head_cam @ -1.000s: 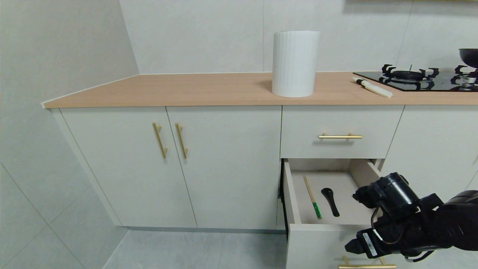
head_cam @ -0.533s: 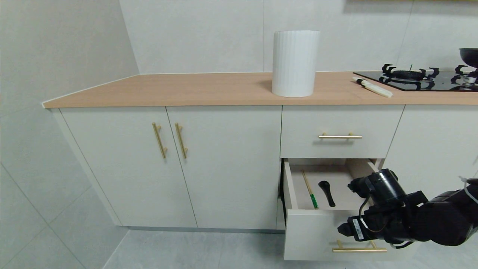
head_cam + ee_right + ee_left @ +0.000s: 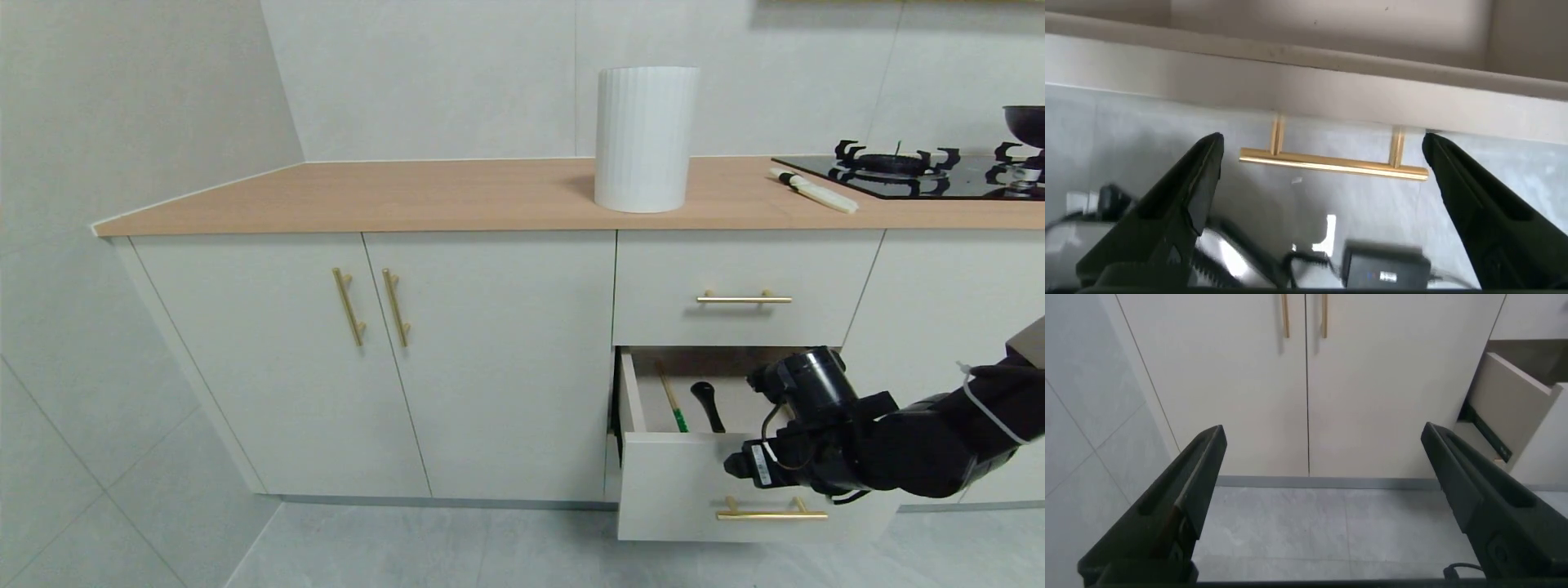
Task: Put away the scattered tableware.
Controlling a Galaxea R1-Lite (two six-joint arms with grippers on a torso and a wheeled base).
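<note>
Black and spread wide, the jaws of our right gripper [image 3: 1322, 140] hold nothing. They face the front of the lower drawer [image 3: 678, 490], and its brass handle [image 3: 1333, 163] lies across the gap between them but farther off, not clasped. We judge that this pose suits a push: open fingers set against a flat panel need no grip. Whether they touch the panel we cannot tell.

The drawer stands partly out of the cabinet. Inside it lie the chopsticks [image 3: 671, 402], wooden with a green band, and just beside them a black spoon [image 3: 707, 402]. Both run front to back, so we expect neither would catch as the drawer slides. The tableware belongs there, so we take closing the drawer as the step in hand, with the task near its end for these two pieces.

Our left gripper [image 3: 1323, 430] is likewise wide apart and empty. It is held low before the cupboard doors [image 3: 1306, 376], above the tiled floor [image 3: 1315, 527] and well apart from the drawer, out of the way, we think.

Farther out, on the countertop [image 3: 408, 196], a white ribbed canister [image 3: 645, 139] stands upright. A pale utensil [image 3: 812, 190] lies near the hob [image 3: 922, 175]; we cannot tell what it is. If it counts as tableware, it is not yet stored.
</note>
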